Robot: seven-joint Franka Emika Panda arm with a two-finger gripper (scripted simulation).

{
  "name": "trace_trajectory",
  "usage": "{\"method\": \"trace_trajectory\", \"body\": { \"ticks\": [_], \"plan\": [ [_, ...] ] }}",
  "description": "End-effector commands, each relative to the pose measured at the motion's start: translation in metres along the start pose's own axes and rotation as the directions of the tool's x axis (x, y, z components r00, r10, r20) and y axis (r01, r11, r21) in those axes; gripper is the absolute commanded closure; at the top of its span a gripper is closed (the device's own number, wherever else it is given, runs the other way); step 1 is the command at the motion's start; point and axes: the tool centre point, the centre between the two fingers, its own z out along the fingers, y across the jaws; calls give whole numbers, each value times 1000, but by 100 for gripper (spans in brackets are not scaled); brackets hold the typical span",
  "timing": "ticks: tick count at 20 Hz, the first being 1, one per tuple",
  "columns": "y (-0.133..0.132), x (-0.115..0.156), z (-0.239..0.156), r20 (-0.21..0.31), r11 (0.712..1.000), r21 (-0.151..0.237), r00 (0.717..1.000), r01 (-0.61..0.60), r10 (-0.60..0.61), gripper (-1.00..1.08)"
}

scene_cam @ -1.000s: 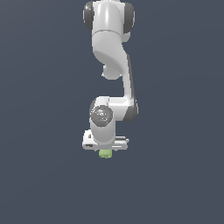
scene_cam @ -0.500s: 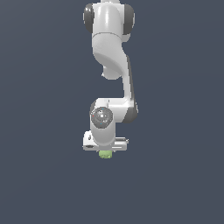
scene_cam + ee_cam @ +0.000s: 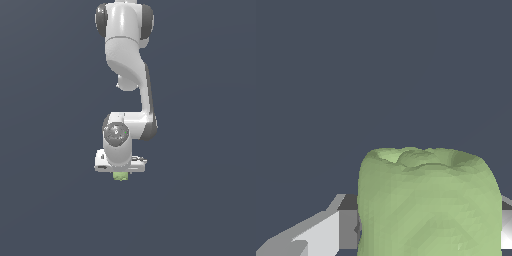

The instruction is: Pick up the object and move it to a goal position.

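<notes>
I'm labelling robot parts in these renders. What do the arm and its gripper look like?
The arm is glossy white with rounded links, dark grey joint bands and a grey round cap. The gripper is a wide white block; its fingers look pale grey and angular.

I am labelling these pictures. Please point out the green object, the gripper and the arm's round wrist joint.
green object (image 3: pixel 426 200), wrist view, on its lumpy side wall.
gripper (image 3: pixel 120 172), exterior view, under the white hand, at the fingertips.
round wrist joint (image 3: pixel 115 133), exterior view, on its grey cap.

You see only the lower tip of the object (image 3: pixel 120 176) under the gripper (image 3: pixel 120 172); its fingers stay hidden, and the wrist frame crops its base.
</notes>
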Motion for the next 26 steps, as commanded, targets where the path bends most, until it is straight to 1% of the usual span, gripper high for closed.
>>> {"method": "trace_trajectory", "body": {
  "ticks": [1, 7, 12, 17, 26],
  "plan": [
    [1, -1, -2, -1, 1000, 0, 1000, 0, 0, 108],
    [4, -11, -15, -1, 1000, 0, 1000, 0, 0, 108],
    [9, -27, -33, -1, 1000, 0, 1000, 0, 0, 108],
    [17, -49, -61, -1, 1000, 0, 1000, 0, 0, 108],
    [34, -97, -123, -1, 1000, 0, 1000, 0, 0, 108]
  ]
}}
